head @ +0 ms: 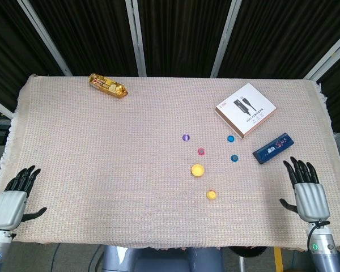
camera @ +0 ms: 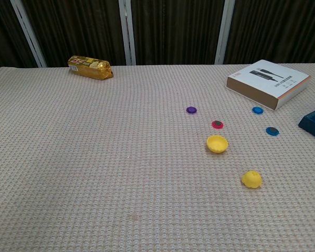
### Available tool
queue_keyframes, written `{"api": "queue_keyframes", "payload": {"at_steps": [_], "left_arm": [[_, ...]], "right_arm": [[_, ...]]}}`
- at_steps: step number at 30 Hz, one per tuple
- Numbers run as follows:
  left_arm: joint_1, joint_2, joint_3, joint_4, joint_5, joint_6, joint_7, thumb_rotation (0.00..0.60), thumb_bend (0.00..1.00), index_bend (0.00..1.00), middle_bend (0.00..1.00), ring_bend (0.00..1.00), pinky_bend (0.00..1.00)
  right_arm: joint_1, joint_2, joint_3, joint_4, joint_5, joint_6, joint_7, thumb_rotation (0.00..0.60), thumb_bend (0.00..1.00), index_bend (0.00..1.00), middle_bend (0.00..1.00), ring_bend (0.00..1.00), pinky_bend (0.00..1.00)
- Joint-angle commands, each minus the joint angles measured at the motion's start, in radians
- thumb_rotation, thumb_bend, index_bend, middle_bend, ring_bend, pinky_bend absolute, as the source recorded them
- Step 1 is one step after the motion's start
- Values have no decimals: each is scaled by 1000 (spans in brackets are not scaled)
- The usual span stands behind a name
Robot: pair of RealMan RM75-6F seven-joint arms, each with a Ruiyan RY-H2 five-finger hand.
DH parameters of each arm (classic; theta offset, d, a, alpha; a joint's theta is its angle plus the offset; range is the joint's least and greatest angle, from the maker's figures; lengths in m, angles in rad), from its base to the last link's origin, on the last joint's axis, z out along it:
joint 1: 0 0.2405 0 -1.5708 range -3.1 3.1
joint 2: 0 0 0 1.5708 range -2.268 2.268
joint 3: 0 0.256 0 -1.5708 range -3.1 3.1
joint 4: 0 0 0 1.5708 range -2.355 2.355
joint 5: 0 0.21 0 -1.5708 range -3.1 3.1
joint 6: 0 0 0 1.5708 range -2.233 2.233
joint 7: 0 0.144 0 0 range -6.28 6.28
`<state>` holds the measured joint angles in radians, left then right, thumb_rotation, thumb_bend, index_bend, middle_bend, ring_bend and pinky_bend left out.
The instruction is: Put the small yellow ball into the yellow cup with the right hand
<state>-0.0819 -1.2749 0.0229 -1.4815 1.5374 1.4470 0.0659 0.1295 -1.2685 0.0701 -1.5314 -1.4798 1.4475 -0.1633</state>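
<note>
Near the front of the beige woven tablecloth (head: 102,147), the small yellow ball (head: 211,195) lies loose, just in front of the shallow yellow cup (head: 198,169) and apart from it. Well off to its right, at the cloth's front corner, the right hand (head: 307,191) hovers palm down with fingers spread and nothing in it, while the left hand (head: 12,198) hovers the same way, empty and splayed, at the opposite front corner. Behind the cup sit a purple disc (head: 186,137), a red disc (head: 201,152) and two blue discs (head: 231,138), with a white cable box (head: 246,110), a dark blue packet (head: 271,148) and a gold-wrapped snack bar (head: 107,85) farther back.
</note>
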Motion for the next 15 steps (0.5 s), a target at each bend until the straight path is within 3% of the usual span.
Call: {"api": "queue_keyframes", "payload": {"at_steps": [1, 8, 15], "left_arm": [[1, 0, -2, -3, 2, 5, 9, 600, 0, 0, 0, 0, 168], [4, -6, -11, 2, 7, 28, -7, 600, 0, 0, 0, 0, 168], [2, -8, -5, 13, 12, 21, -18, 600, 0, 0, 0, 0, 168]], "right_arm": [[1, -3, -13, -20, -19, 0, -26, 600, 0, 97, 0, 0, 0], [33, -47, -30, -88, -30, -57, -157, 600, 24, 177, 0, 0, 0], [77, -168, -10, -117, 1, -114, -240, 600, 111, 230, 0, 0, 0]]}}
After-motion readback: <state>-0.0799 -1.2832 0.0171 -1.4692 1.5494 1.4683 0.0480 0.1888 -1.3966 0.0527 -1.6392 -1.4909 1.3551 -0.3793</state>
